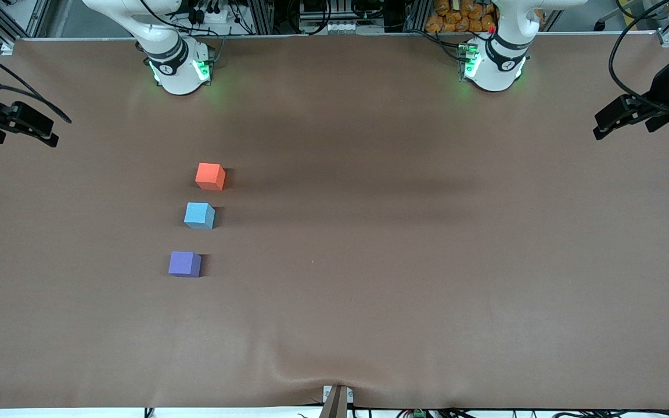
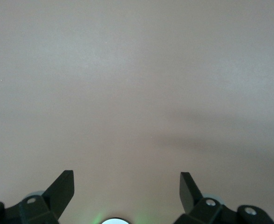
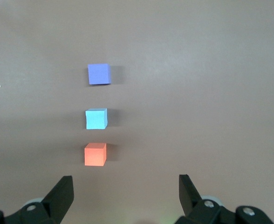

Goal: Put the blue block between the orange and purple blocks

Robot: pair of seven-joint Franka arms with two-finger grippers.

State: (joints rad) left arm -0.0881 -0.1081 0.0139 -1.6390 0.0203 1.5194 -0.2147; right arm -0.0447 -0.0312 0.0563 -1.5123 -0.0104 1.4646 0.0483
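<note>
Blue, matte and foam-like, the blue block (image 1: 199, 215) is judged light, slightly yielding and easily pinched across two opposite flat faces. It is already seen standing on the tabletop (image 1: 404, 244) between the orange block (image 1: 210, 176) and the purple block (image 1: 184, 263), apart from both, toward the right arm's end. The right gripper (image 3: 126, 192) is held high with its fingers spread wide and empty; the left gripper (image 2: 126, 190) waits over bare surface, fingers likewise apart. Brown cloth, faintly rippled near the front edge, covers the tabletop; cables and framing are seen along the edge by the bases.
</note>
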